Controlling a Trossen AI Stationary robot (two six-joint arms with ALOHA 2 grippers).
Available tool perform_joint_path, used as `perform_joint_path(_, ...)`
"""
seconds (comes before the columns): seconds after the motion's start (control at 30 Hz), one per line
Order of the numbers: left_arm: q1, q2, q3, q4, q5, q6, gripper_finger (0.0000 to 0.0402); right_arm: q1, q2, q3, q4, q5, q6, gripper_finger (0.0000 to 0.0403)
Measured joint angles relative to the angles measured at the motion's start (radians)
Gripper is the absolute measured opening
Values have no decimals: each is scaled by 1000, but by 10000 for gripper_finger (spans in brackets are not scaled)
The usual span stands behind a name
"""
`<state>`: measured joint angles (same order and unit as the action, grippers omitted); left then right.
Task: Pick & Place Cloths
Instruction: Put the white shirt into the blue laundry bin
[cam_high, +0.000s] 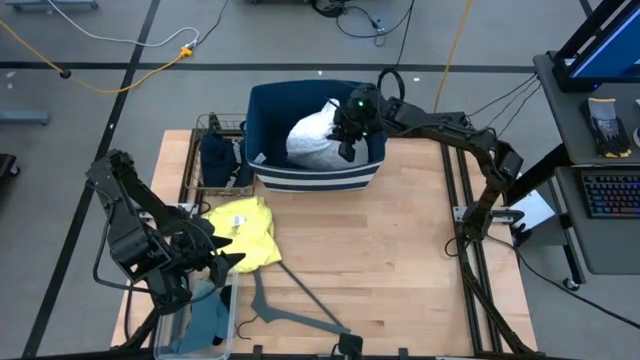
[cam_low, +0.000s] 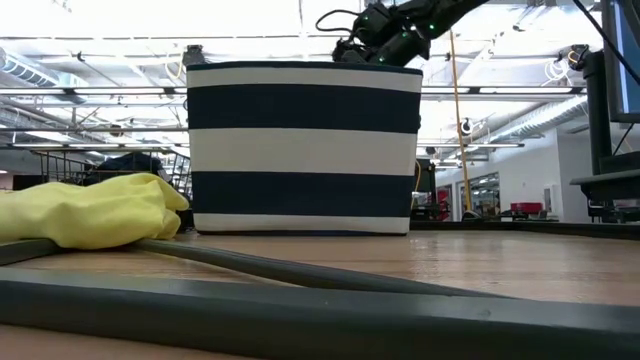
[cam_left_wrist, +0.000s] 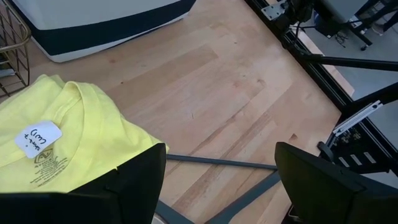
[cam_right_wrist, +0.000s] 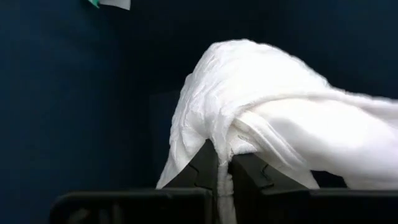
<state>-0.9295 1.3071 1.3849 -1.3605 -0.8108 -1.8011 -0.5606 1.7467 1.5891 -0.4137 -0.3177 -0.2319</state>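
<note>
The white cloth (cam_high: 312, 138) sits bunched inside the navy-and-white striped basket (cam_high: 318, 178) at the table's far edge. My right gripper (cam_high: 350, 128) reaches into the basket from the right and is shut on the white cloth (cam_right_wrist: 261, 106). The yellow cloth (cam_high: 245, 230) lies crumpled on the table's left side, its neck label (cam_left_wrist: 37, 138) facing up. My left gripper (cam_high: 228, 256) hovers open at the yellow cloth's near right edge (cam_left_wrist: 134, 146), one finger (cam_left_wrist: 134, 186) over that edge; it does not touch the cloth. A navy cloth (cam_high: 222, 155) lies in the wire basket. My right gripper pinches a bunched fold of the white cloth (cam_right_wrist: 225, 149) between its two fingers (cam_right_wrist: 202, 168). The fingers come from above the basket's right side, slanting down. The fabric drapes up and over the fingertips, and the rest lies heaped inside the basket (cam_high: 300, 145).
A grey hanger (cam_high: 262, 310) lies on the table near the yellow cloth and fills the low view's foreground (cam_low: 300, 270). A clear bin (cam_high: 200, 325) with teal fabric sits at the near left corner. The wire basket (cam_high: 210, 125) stands left of the striped basket. Bare wood (cam_high: 400, 250) spreads right.
</note>
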Motion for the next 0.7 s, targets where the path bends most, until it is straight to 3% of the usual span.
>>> perform_joint_path(0.33, 0, 0, 0, 1, -1, -3, 306, 1, 154, 168, -152, -1, 56, 10)
perform_joint_path(0.47, 0, 0, 0, 2, -1, -6, 306, -10, 213, 229, -171, -51, 65, 10)
perform_joint_path(0.7, 0, 0, 0, 3, -2, -7, 306, -16, 276, 250, -211, -53, 98, 12)
